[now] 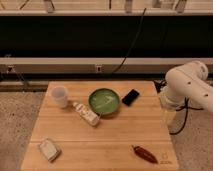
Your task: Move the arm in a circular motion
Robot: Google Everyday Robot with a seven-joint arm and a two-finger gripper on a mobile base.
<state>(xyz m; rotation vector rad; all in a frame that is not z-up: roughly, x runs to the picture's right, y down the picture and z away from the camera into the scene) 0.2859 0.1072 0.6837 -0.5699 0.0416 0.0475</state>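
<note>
The arm (pixel 187 82) is a glossy white tube of thick rounded segments entering from the right edge, beside the table's right side. Its pale yellowish translucent tip, the gripper (pixel 169 117), hangs down just off the right edge of the wooden table (pixel 115 135), level with the table's middle. It holds nothing that I can see and touches no object.
On the table: a white cup (pixel 60 96) at the back left, a green bowl (pixel 104 101) in the middle, a lying bottle (pixel 86 114), a black phone (pixel 131 97), a white packet (pixel 49 149) at the front left, a red chilli (pixel 145 154) at the front right. A dark cable hangs behind.
</note>
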